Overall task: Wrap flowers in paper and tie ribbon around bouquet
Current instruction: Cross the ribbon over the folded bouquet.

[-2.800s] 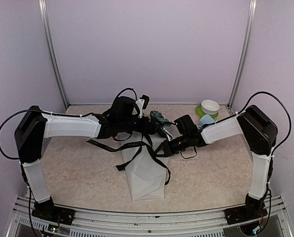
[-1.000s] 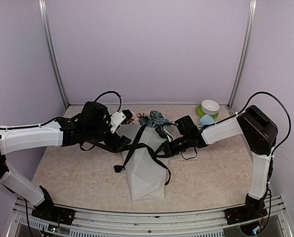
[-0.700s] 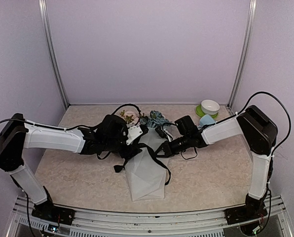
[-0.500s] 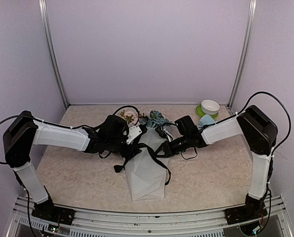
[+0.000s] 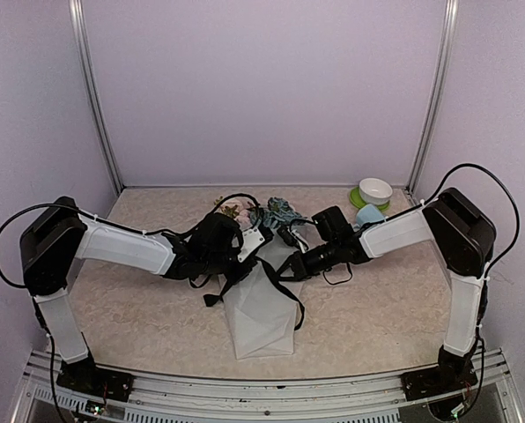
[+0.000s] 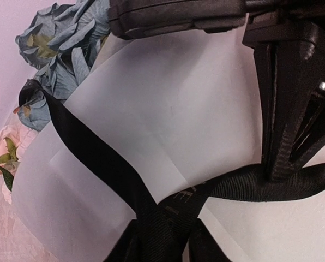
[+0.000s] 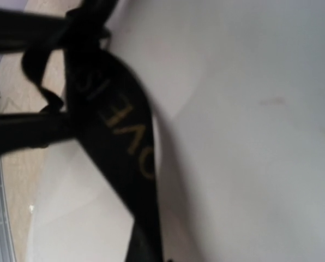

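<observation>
We see a pale marbled bench (image 5: 139, 300) from above. Two white-and-black arms reach in from the lower corners and meet at the centre of the frame.

Between them the bouquet (image 5: 262, 304) lies flat on the bench. Its long axis runs from the upper centre of the frame to the lower centre. The paper (image 5: 261, 330), frosted white, makes up the lower part. The flowers (image 5: 280, 211), blue and pale pink, show at the upper end.

The ribbon (image 6: 97, 158), black with gold lettering, lies across the paper just below the flower heads. Its strands cross in an X, and loose ends trail to the lower left and lower right.

The left tool (image 5: 247, 249) sits at the left edge of the paper and the right tool (image 5: 292, 266) at the right edge. The ribbon crossing therefore lies between them, set across the bouquet's long axis. We judge the left tool to be the nearer to the crossing.

The right tool is pressed together. A strand leads up to it, but we cannot see whether it is caught.

In the left wrist view, one finger (image 6: 288, 109) has its tip against a strand at the lower right of the frame. We cannot tell whether the left tool is spread or pinching.
</observation>
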### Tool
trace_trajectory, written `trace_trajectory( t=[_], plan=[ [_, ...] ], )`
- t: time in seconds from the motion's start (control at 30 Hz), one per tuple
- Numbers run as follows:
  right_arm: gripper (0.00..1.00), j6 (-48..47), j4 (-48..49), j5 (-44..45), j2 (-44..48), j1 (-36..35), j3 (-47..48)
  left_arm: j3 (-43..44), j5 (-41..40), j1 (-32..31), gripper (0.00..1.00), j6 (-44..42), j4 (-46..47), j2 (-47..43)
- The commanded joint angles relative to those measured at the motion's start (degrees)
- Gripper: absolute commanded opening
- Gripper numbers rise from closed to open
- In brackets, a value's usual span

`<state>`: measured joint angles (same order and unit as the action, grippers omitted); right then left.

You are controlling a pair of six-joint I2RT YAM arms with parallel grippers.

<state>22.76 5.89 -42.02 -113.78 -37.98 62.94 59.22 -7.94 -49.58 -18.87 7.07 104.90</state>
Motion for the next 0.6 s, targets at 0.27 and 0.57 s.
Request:
trace_trajectory(
  t=[0.27,0.57],
  plan=[
    [0.0,-0.63,-0.23,0.23,0.12,-0.34,0.42,4.78,18.4,0.86,0.02,8.06,-12.0,-4.66],
    [0.0,-2.0,-0.68,0.1,0.82,-0.34,0.73,5.68,36.27,0.63,0.0,13.84,-26.32,-5.21]
  ],
)
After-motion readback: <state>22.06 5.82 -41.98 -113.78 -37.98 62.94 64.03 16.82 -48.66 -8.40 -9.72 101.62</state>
